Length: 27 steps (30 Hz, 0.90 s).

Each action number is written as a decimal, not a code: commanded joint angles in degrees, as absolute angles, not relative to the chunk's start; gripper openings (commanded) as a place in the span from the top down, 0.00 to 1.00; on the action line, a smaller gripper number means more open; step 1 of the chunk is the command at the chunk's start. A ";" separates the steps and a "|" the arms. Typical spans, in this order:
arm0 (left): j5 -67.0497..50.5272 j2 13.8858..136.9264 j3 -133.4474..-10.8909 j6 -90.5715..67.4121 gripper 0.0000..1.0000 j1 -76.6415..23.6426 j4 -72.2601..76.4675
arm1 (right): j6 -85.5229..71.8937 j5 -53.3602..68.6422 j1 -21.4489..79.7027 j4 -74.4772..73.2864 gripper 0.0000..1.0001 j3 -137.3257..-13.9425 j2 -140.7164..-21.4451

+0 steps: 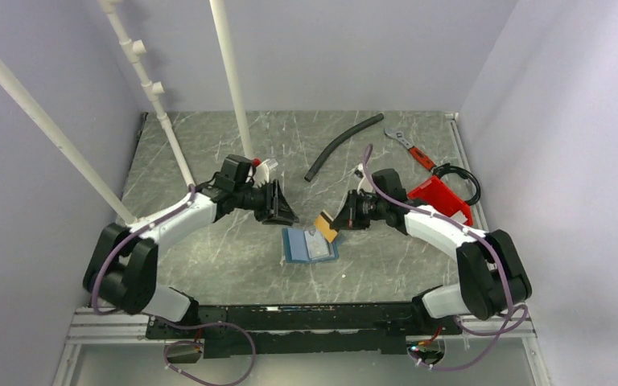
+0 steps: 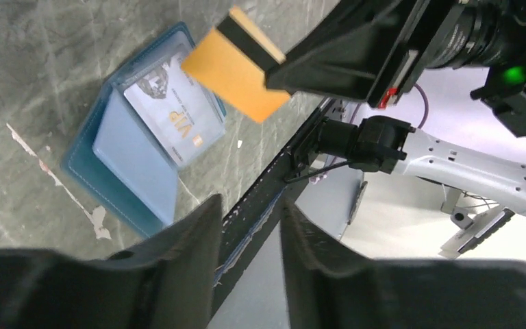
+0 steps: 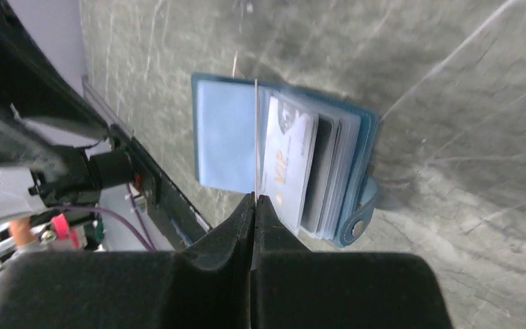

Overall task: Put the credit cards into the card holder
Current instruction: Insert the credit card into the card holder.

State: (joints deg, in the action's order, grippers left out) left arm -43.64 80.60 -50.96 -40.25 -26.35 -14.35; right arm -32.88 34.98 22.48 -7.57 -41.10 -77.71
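The blue card holder (image 1: 309, 244) lies open on the table, with a pale VIP card (image 2: 174, 116) and a dark card (image 3: 322, 164) in its pockets. My right gripper (image 1: 341, 219) is shut on the tan-brown card (image 1: 326, 225) and holds it in the air just above the holder's right side. In the right wrist view the card (image 3: 256, 137) shows edge-on over the holder (image 3: 226, 130). In the left wrist view the card (image 2: 236, 65) hangs above the holder (image 2: 133, 157). My left gripper (image 1: 283, 211) is open and empty, up left of the holder.
A red plastic bin (image 1: 438, 197) and a black cable (image 1: 459, 177) lie at the right. A black hose (image 1: 342, 145) and a wrench (image 1: 409, 147) lie at the back. White pipes (image 1: 229, 72) stand at the back left. The black base rail (image 1: 306, 318) runs along the near edge.
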 commanded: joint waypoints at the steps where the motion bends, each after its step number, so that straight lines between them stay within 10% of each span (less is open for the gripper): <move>1: -46.29 88.22 -50.99 -44.89 0.66 -28.50 -4.72 | -34.94 43.26 22.85 2.97 1.00 -37.73 -78.30; 6: -38.27 94.01 -52.03 -43.45 0.81 -32.42 -9.91 | -36.81 46.25 22.85 9.83 1.00 -31.56 -79.13; 27: -23.60 95.73 -44.05 -45.29 0.86 -32.61 -17.22 | -41.11 45.17 25.58 28.95 1.00 -25.17 -91.36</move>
